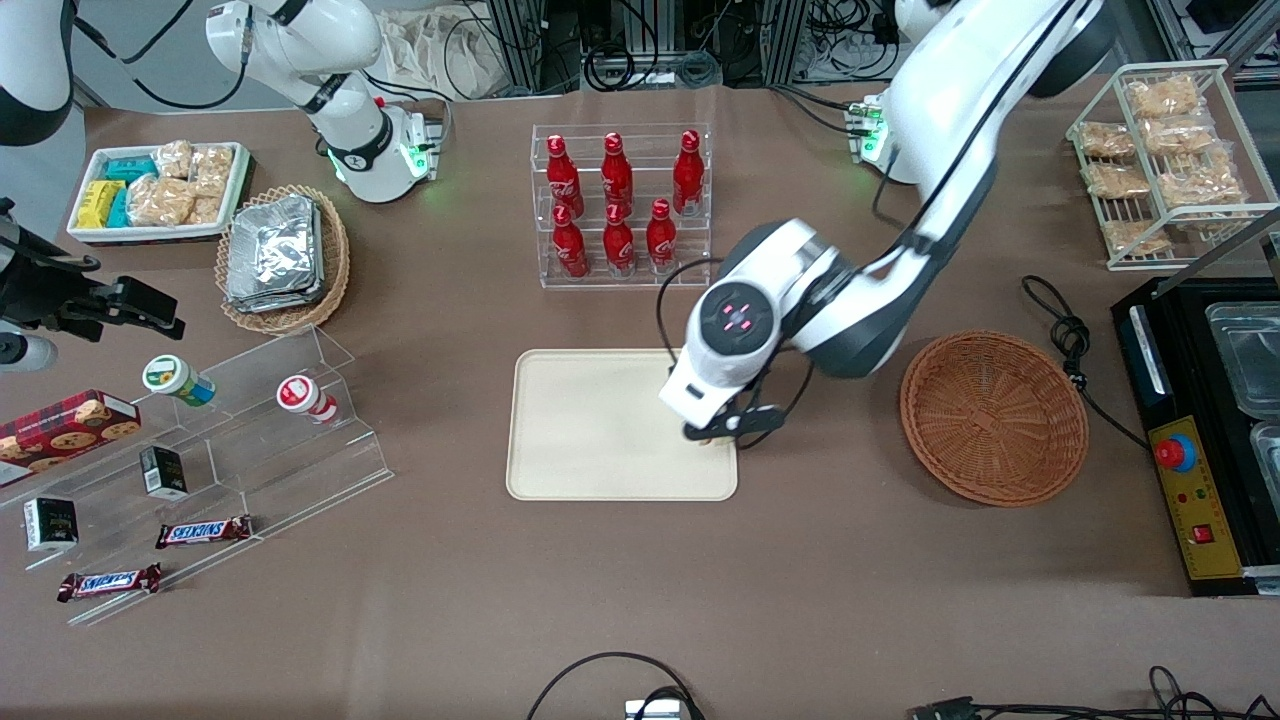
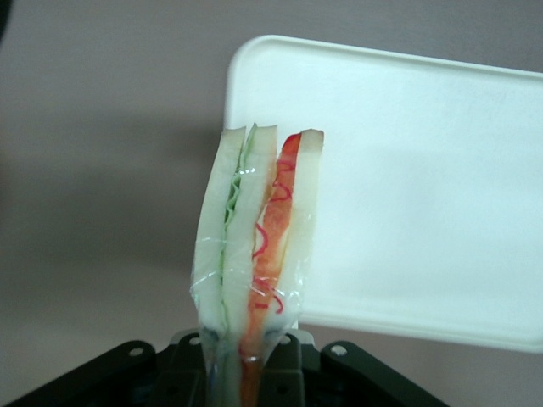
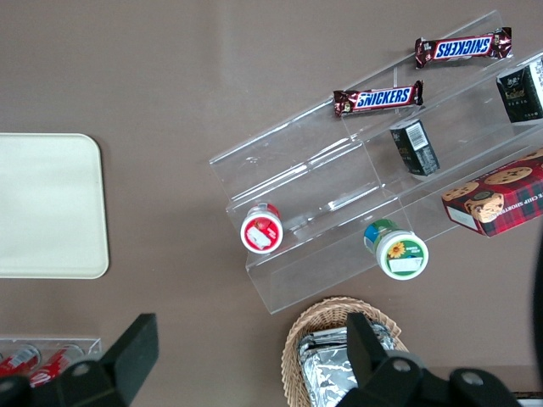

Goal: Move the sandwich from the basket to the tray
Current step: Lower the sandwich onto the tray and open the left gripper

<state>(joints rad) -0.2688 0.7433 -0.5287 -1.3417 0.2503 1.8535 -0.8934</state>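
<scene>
Most of the transfer appears done: the sandwich [image 2: 254, 254] is out of the wicker basket [image 1: 994, 417], clamped in the pincer [image 1: 727, 428] above the tray's [image 1: 590, 430] edge nearest that basket. Lowering and release remain. The wedge stands on edge, long axis extending straight out from the pincer, filling edge toward the wrist camera.

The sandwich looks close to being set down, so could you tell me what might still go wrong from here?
1. The gripper holds the sandwich over the tray's edge nearest the basket, so it could land half off the rim.
2. The gripper holds the sandwich by one end only, so it may topple or slip on release.
</scene>
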